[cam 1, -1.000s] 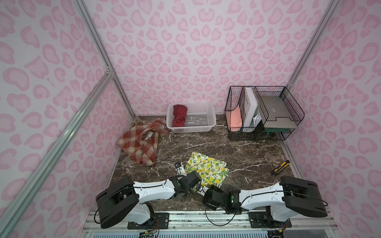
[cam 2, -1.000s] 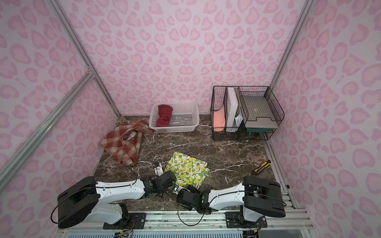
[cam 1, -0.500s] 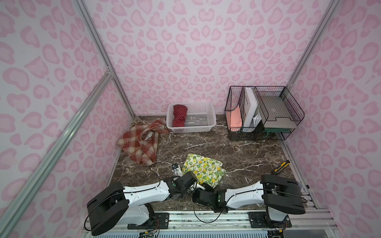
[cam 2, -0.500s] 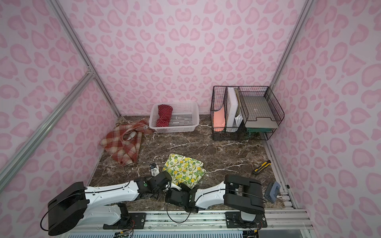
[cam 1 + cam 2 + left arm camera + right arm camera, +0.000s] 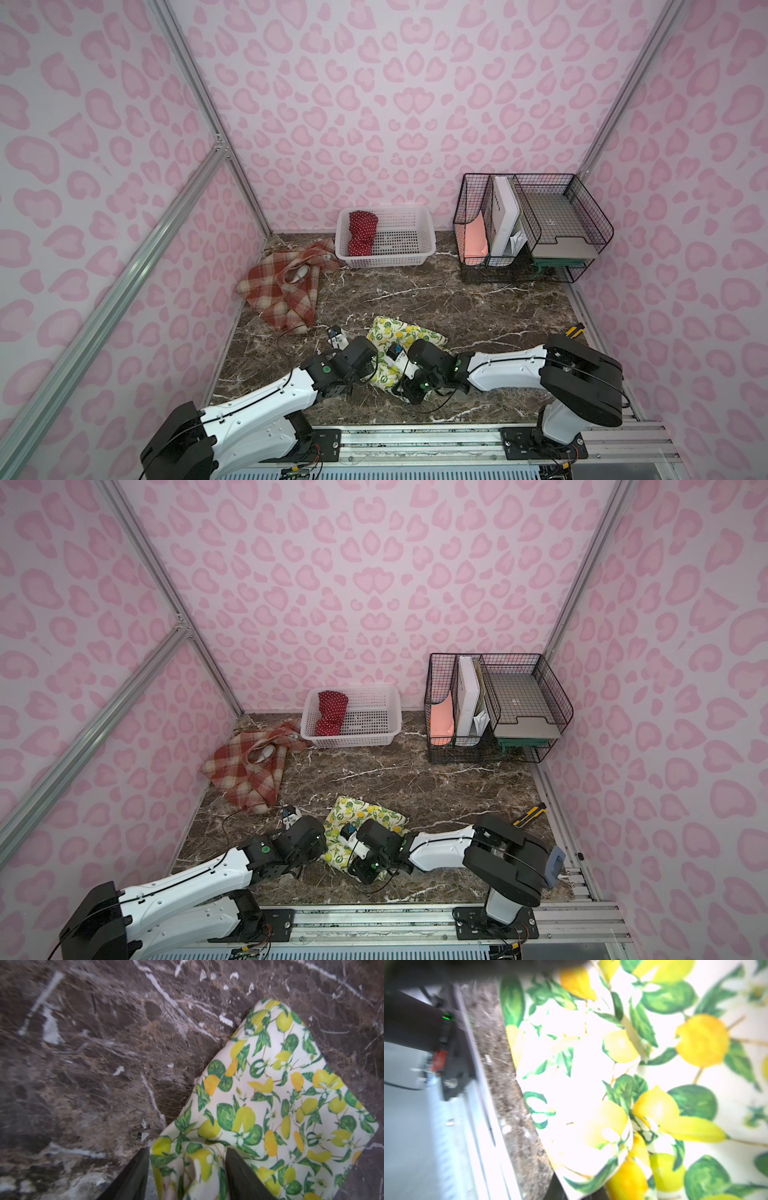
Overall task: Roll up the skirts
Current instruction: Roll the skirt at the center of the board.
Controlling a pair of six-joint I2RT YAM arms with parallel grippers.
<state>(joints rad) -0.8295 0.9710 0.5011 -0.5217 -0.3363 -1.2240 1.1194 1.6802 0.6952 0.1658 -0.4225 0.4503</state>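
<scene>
Both top views hang high above me (side by side), looking down toward the back wall (image 5: 395, 104) and sharing the whole bench (image 5: 415, 291). My left wrist camera peers closely past my left fingers (image 5: 133, 1176) onto the lemon-print skirt (image 5: 280, 1105); the right one, nearer and blurred, shares that skirt.

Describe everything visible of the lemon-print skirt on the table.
The lemon-print skirt is thin cream cloth printed with yellow lemons and green leaves. It lies folded and partly bunched on the near middle of the brown marble table. The left gripper, jaws open, straddles a raised fold at its edge; the right gripper is at its near edge, grip unclear.
</scene>
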